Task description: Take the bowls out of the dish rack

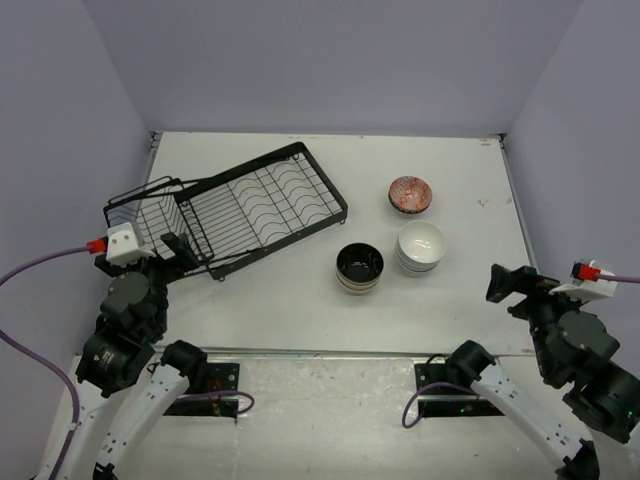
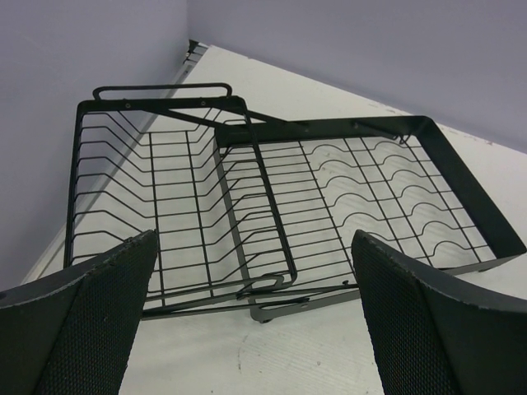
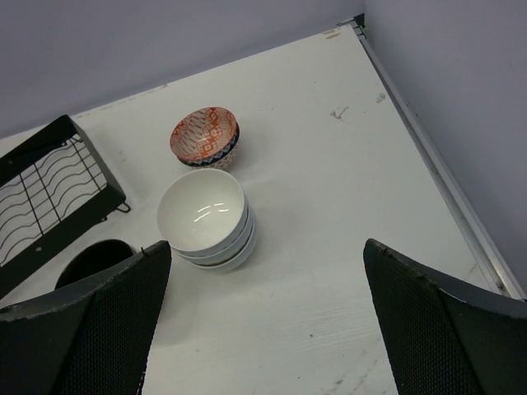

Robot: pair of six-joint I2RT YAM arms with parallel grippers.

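The black wire dish rack (image 1: 240, 210) lies slanted at the table's left, and no bowl shows in it. In the left wrist view the rack (image 2: 272, 197) fills the frame, its slots and basket bare. My left gripper (image 1: 178, 250) (image 2: 254, 239) hovers open at the rack's near corner, holding nothing. Three groups of bowls sit on the table right of the rack: a patterned bowl (image 1: 411, 194) (image 3: 204, 136), a white stack (image 1: 420, 246) (image 3: 206, 218) and a black-inside stack (image 1: 360, 267). My right gripper (image 1: 508, 285) (image 3: 268, 244) stands open near the right edge, apart from the white stack.
Grey walls enclose the table on the left, back and right. A metal strip runs along the table's right edge (image 3: 445, 197). The black-inside stack (image 3: 92, 260) is partly hidden behind my right gripper's left finger.
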